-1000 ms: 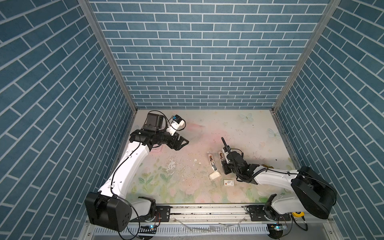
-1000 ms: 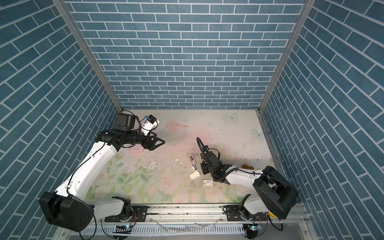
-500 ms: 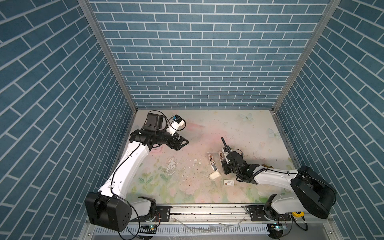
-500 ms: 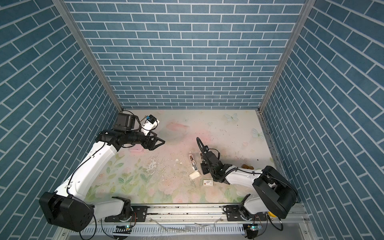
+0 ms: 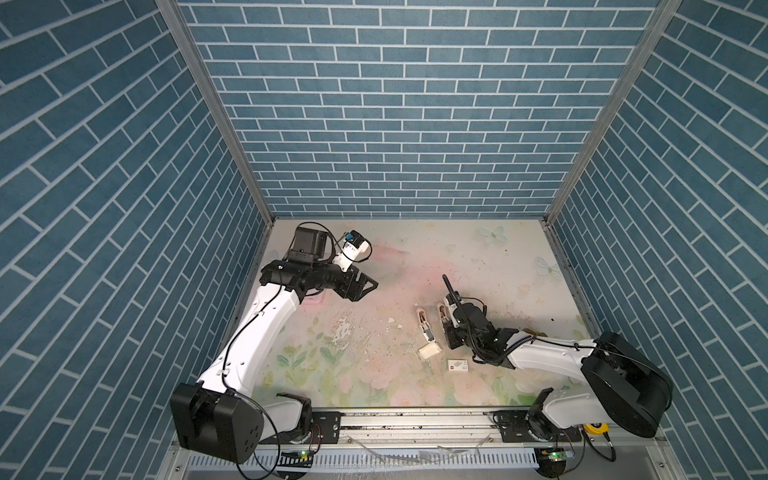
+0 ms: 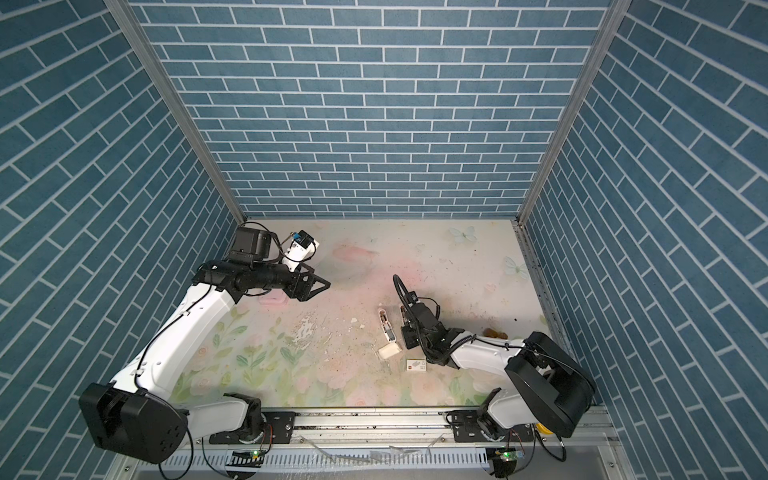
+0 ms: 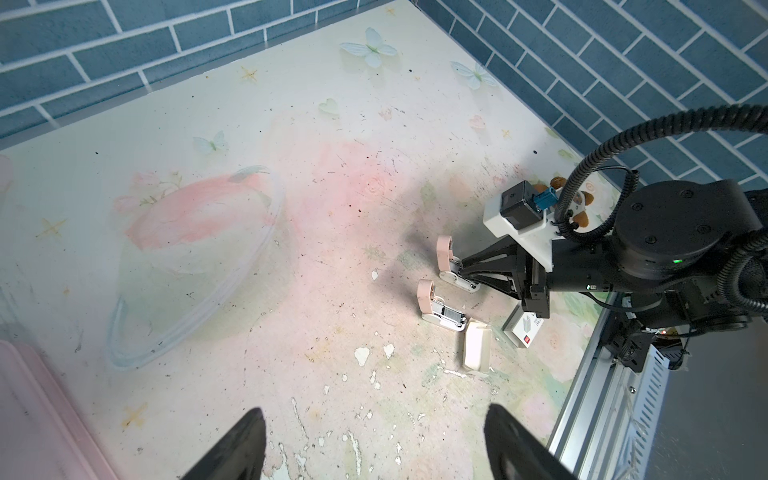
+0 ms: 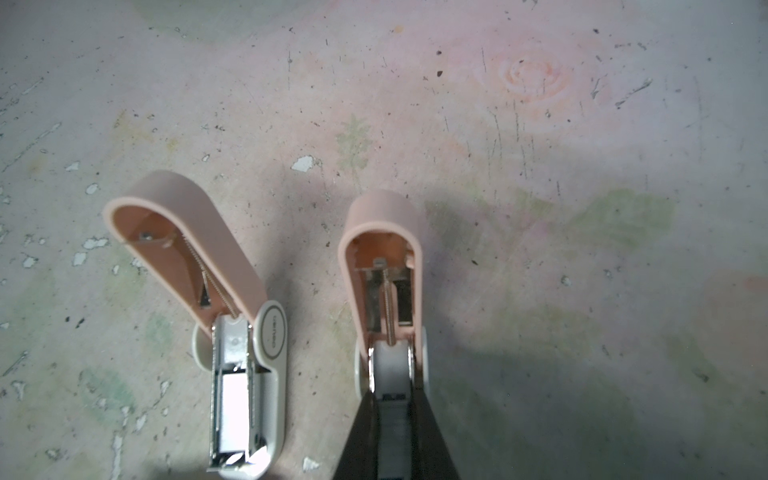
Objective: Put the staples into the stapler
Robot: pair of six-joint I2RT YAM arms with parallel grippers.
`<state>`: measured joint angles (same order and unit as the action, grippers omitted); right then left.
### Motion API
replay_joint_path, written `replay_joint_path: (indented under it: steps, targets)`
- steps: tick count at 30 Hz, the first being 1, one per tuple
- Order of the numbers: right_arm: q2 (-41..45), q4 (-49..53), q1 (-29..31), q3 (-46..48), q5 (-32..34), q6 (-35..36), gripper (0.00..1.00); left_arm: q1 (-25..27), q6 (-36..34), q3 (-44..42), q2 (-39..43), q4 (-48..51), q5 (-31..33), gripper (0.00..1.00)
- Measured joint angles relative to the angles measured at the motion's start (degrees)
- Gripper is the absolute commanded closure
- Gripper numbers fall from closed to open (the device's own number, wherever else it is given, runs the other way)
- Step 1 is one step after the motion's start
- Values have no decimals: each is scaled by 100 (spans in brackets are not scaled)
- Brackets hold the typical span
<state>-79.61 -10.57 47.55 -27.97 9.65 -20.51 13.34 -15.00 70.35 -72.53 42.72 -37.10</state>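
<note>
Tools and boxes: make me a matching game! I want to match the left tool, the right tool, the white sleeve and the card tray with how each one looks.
Things:
1. left tool
2. right tool
3. white sleeve
4. card tray

How it looks:
A. plain white, no mark
B. open, up in the air
C. has a red square mark
D. closed, tips at a stapler

Pairs: 1-B, 2-D, 3-C, 4-A
</note>
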Motion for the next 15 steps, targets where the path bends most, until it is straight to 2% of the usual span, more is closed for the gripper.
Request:
replay_joint_path:
  steps: [15]
  targets:
    - [52, -55, 0, 55, 0, -4, 85, 0, 0, -50, 48, -13, 2, 16]
